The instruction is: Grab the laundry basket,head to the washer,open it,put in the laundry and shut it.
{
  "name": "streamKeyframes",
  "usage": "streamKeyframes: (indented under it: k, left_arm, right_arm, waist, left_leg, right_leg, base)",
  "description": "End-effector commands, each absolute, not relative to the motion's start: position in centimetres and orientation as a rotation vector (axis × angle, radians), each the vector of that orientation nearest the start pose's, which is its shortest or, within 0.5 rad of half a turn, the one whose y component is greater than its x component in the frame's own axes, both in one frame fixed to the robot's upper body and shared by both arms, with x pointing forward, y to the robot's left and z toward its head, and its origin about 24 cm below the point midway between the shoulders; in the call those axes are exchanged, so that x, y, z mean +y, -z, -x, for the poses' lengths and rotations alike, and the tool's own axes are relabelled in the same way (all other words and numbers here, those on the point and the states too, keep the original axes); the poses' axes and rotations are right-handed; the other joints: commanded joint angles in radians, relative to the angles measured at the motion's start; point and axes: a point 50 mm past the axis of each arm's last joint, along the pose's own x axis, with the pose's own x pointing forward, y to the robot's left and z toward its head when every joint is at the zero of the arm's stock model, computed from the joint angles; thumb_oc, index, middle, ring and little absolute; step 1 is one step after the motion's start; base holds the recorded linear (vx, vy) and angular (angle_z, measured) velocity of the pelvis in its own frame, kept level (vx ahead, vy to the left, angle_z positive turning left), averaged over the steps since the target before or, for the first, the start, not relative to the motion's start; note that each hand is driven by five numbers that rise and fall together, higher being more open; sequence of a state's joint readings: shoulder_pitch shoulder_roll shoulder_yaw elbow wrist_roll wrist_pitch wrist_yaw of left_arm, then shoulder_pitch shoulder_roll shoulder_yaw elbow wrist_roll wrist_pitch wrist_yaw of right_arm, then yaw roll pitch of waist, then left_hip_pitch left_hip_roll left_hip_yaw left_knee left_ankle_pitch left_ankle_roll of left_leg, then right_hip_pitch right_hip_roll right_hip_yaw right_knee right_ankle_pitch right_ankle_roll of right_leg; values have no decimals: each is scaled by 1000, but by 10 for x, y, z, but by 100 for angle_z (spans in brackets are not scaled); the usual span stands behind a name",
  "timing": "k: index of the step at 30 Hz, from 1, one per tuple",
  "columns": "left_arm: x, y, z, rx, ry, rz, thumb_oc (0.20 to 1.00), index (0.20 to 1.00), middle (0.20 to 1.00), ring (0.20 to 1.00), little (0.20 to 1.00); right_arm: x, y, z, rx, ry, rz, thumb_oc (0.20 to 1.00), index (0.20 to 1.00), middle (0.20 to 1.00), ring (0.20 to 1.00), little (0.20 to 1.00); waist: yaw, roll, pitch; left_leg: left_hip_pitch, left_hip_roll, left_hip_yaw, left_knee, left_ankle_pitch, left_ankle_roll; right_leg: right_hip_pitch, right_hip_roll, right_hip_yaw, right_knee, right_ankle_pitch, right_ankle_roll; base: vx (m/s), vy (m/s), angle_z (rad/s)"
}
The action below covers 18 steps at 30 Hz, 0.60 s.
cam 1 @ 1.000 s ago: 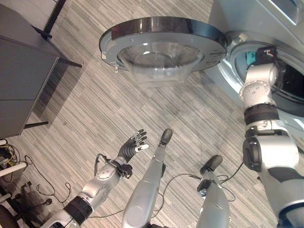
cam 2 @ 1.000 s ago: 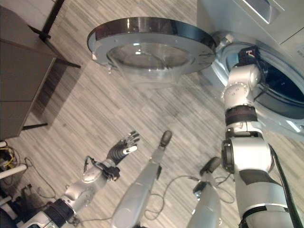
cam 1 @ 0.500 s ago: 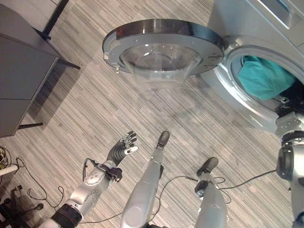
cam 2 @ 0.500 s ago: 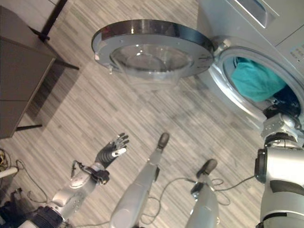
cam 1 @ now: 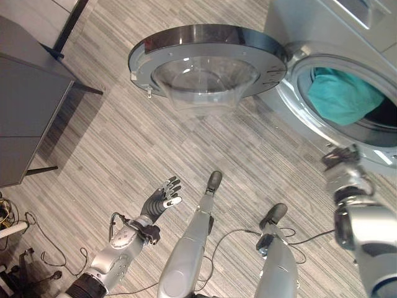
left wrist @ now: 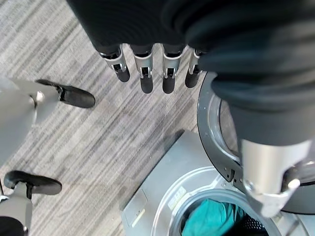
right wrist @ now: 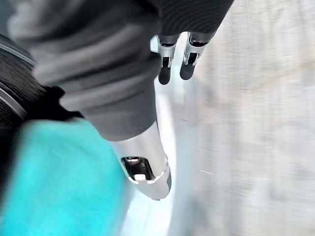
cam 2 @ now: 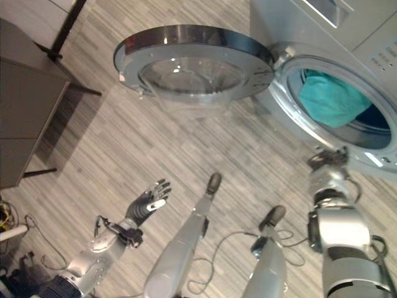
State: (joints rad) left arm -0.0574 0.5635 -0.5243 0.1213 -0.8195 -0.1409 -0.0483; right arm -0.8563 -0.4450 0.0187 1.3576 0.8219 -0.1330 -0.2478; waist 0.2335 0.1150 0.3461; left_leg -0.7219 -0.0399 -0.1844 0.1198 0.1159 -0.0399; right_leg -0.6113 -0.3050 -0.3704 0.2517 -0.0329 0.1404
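Observation:
The washer [cam 1: 322,31] stands at the right with its round door [cam 1: 208,59] swung wide open toward the left. A teal cloth [cam 1: 344,96] lies inside the drum and also appears in the left wrist view as the teal cloth [left wrist: 209,219]. My right hand [cam 1: 340,158] hangs just outside the drum's lower rim, open and holding nothing. In the right wrist view its straight fingers [right wrist: 167,69] point past the teal cloth [right wrist: 54,182]. My left hand [cam 1: 160,200] hovers low over the floor at the lower left, fingers [left wrist: 142,73] spread and empty.
A dark table [cam 1: 25,112] stands at the left, with the wall's black skirting behind it. The open door juts out over the striped grey floor [cam 1: 124,143] between the table and the washer.
My right arm has pulled back out of the drum to just in front of its lower rim, leaving the teal cloth inside. The left hand has stayed about where it was.

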Motion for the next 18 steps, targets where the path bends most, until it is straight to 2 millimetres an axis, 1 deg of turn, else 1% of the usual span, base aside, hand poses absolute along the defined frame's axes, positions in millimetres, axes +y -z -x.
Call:
streamKeyframes:
  k: [1,2,3,4,5,7,8,9,10,11,12,13,14,15,16,17,18]
  left_arm:
    - [158,-2,-233,230,361,205,1000,1000,1000,1000,1000]
    - [159,1,-233,235,353,178,1000,1000,1000,1000,1000]
    - [161,3,-232,239,357,135,1000,1000,1000,1000,1000]
    - [165,8,-231,257,348,93,1000,1000,1000,1000,1000]
    - [170,17,-229,291,334,51,1000,1000,1000,1000,1000]
    - [180,33,-227,354,281,-31,1000,1000,1000,1000,1000]
    - [189,47,-225,401,225,-131,1000,1000,1000,1000,1000]
    - [195,57,-222,441,179,-185,1000,1000,1000,1000,1000]
    - [200,68,-219,492,123,-232,1000,1000,1000,1000,1000]
    - [199,69,-219,492,124,-232,1000,1000,1000,1000,1000]
    - [207,89,-210,592,54,-295,1000,1000,1000,1000,1000]
    - [211,100,-202,653,14,-302,1000,1000,1000,1000,1000]
    - [224,125,-174,823,-113,-242,1000,1000,1000,1000,1000]
    - [235,134,-157,909,-177,-246,1000,1000,1000,1000,1000]
    - [239,133,-156,905,-172,-296,1000,1000,1000,1000,1000]
    - [249,130,-155,890,-192,-355,1000,1000,1000,1000,1000]
    - [261,127,-155,891,-232,-390,1000,1000,1000,1000,1000]
  right_arm:
    - [-271,-29,-347,317,550,-174,1000,1000,1000,1000,1000]
    - [-255,-16,-344,352,484,-117,1000,1000,1000,1000,1000]
    - [-238,2,-336,401,397,-39,1000,1000,1000,1000,1000]
    - [-223,14,-329,430,323,0,1000,1000,1000,1000,1000]
    - [-211,30,-318,478,264,40,1000,1000,1000,1000,1000]
    - [-198,60,-291,575,181,103,1000,1000,1000,1000,1000]
    - [-198,88,-259,694,152,167,1000,1000,1000,1000,1000]
    - [-199,102,-241,757,151,170,1000,1000,1000,1000,1000]
    - [-202,113,-224,818,163,177,1000,1000,1000,1000,1000]
    - [-203,113,-224,818,163,178,1000,1000,1000,1000,1000]
    - [-214,128,-195,913,181,222,1000,1000,1000,1000,1000]
    - [-221,135,-179,968,186,246,1000,1000,1000,1000,1000]
    - [-235,146,-143,1066,231,232,1000,1000,1000,1000,1000]
    - [-243,150,-126,1109,247,232,1000,1000,1000,1000,1000]
    - [-246,151,-121,1116,257,233,1000,1000,1000,1000,1000]
    - [-250,152,-114,1122,280,216,1000,1000,1000,1000,1000]
    - [-251,153,-108,1126,292,200,1000,1000,1000,1000,1000]
  waist:
    - [-4,14,10]
    - [-9,6,10]
    - [-15,-5,7]
    - [-23,-20,5]
    - [-32,-35,0]
    - [-52,-68,-13]
    - [-68,-93,-36]
    - [-80,-105,-48]
    - [-91,-116,-63]
    - [-91,-115,-60]
    - [-109,-128,-88]
    - [-119,-128,-99]
    - [-149,-128,-137]
    - [-169,-127,-167]
    - [-174,-128,-180]
    - [-179,-126,-191]
    - [-181,-130,-202]
  left_leg:
    - [47,-43,81,-92,-45,46]
    - [49,-39,86,-83,-48,47]
    - [56,-33,92,-77,-52,47]
    - [64,-28,97,-72,-55,47]
    - [73,-21,103,-70,-57,47]
    - [107,-6,114,-71,-63,46]
    - [149,2,116,-78,-67,44]
    - [181,7,119,-87,-68,43]
    - [216,13,120,-99,-69,41]
    - [221,13,121,-101,-68,41]
    - [281,19,121,-117,-72,38]
    - [320,22,119,-130,-73,38]
    - [401,28,120,-148,-78,39]
    - [441,35,122,-157,-81,37]
    - [464,39,122,-166,-83,36]
    - [477,41,124,-171,-66,40]
    - [493,44,122,-178,-65,38]
  right_leg:
    - [111,115,-26,49,-189,-81]
    - [122,118,-21,35,-179,-79]
    - [137,121,-19,17,-168,-77]
    - [153,127,-15,-5,-154,-74]
    - [170,132,-11,-25,-144,-71]
    - [216,142,-3,-68,-120,-64]
    - [264,149,3,-103,-102,-56]
    - [292,152,5,-118,-93,-51]
    - [322,155,7,-134,-85,-47]
    - [327,155,7,-136,-84,-47]
    - [376,156,9,-153,-75,-40]
    - [406,154,3,-157,-73,-37]
    - [458,154,2,-151,-74,-36]
    - [485,156,7,-150,-77,-36]
    - [501,157,10,-154,-78,-36]
    - [515,158,0,-162,-62,-40]
    - [530,159,1,-163,-65,-40]
  base:
    - [-32,19,-17]
    - [-27,7,-19]
    - [-36,7,-21]
    - [-27,-7,-20]
    - [-13,-10,-20]
    - [27,-44,-24]
    - [71,-59,-37]
    - [90,-42,-31]
    - [60,-8,-35]
    - [105,2,-21]
    - [104,7,-23]
    - [183,38,-8]
    - [185,65,-20]
    - [187,70,-24]
    - [98,86,-25]
    - [54,53,-10]
    - [84,42,5]
